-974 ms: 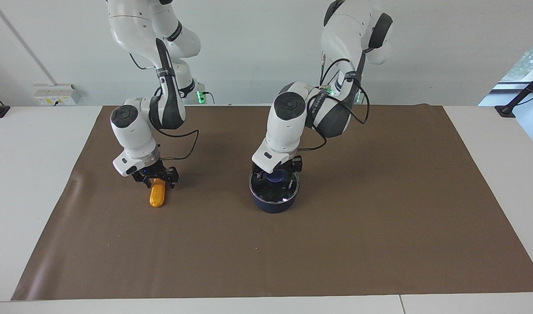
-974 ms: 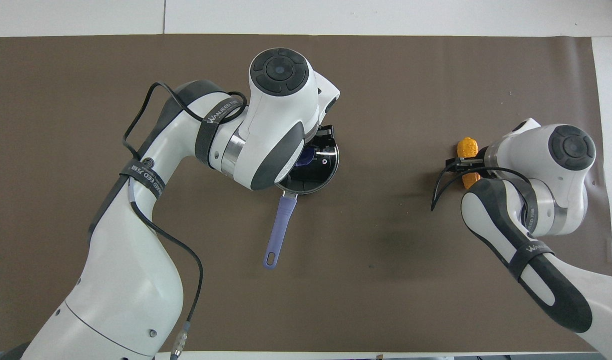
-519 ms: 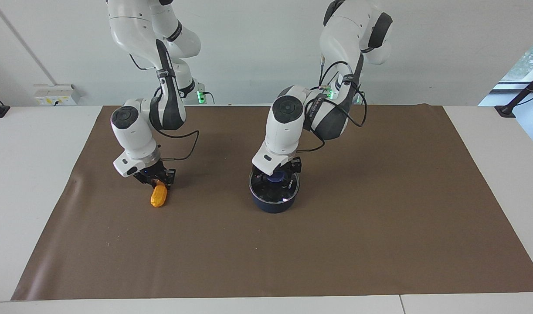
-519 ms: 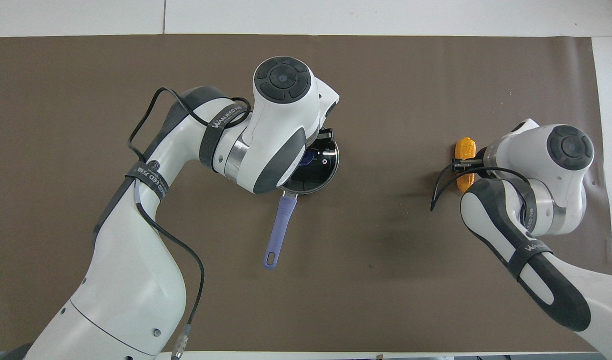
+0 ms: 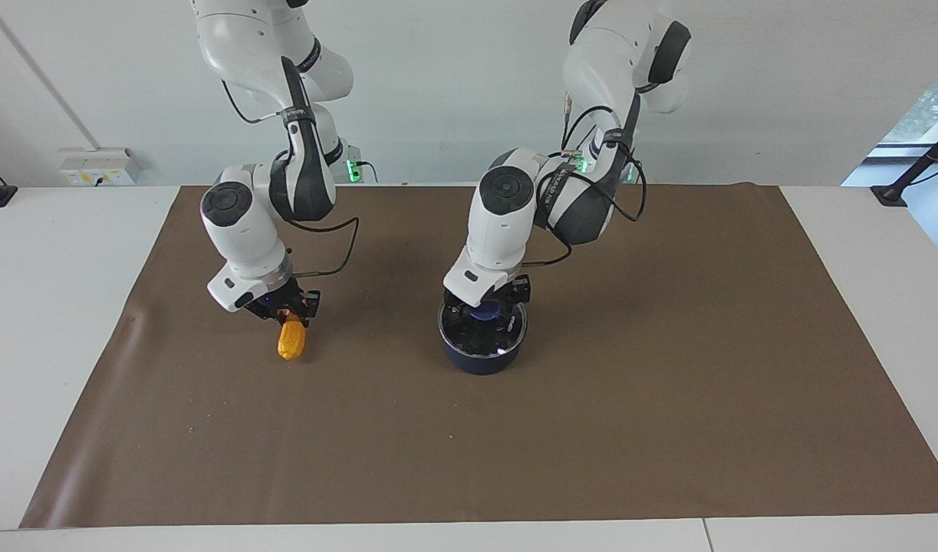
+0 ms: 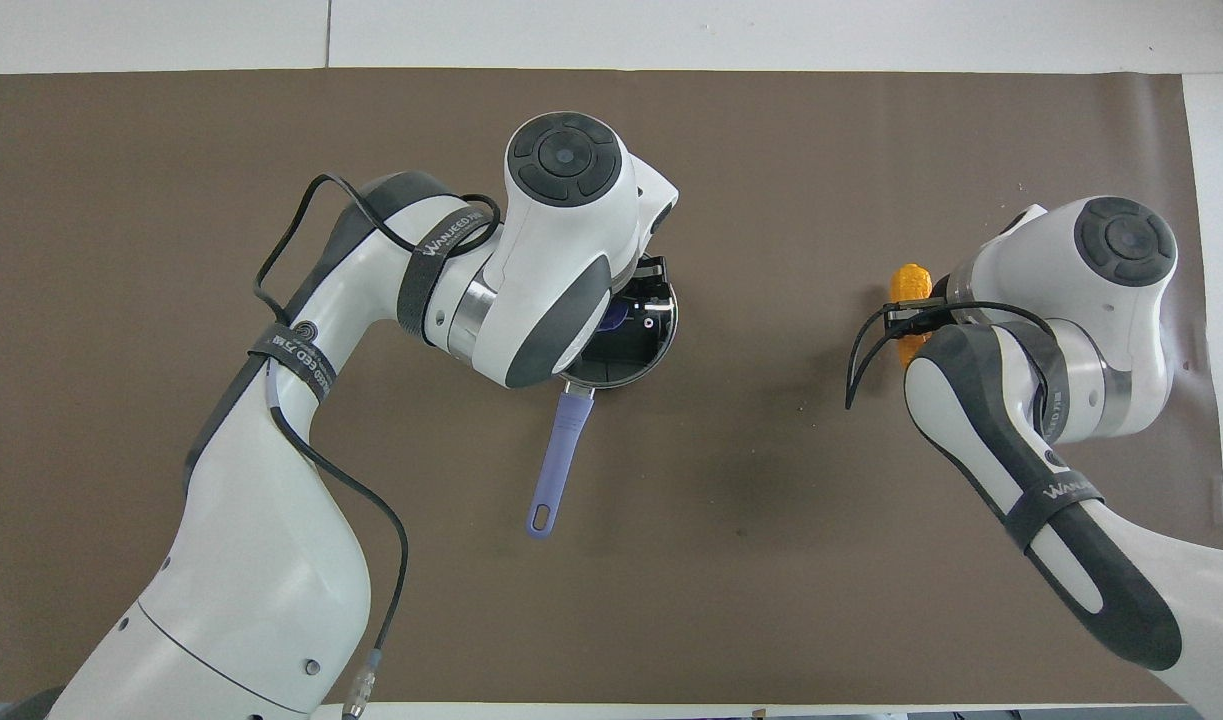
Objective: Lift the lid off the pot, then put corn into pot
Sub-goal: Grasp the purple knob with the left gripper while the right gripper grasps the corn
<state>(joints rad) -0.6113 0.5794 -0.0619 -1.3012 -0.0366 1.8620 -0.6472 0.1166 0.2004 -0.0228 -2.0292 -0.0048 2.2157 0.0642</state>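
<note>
One pot (image 5: 480,354) stood on the brown mat (image 5: 668,399) near the middle of the worktop (image 5: 47,307), its single long blue handle (image 6: 556,470) pointing toward the robots. One glass lid (image 5: 484,333) sat on it, and the left gripper (image 5: 488,308) was down on the lid's blue knob (image 5: 485,312), its fingers at either side of the knob; whether they pressed it could not be told. One corn (image 5: 291,341) cob hung toward the right arm's end of the worktop, pinched around its middle by the right gripper (image 5: 288,310), which held it tilted, with its lower end at or just above the mat. There were two arms, each with one gripper.
</note>
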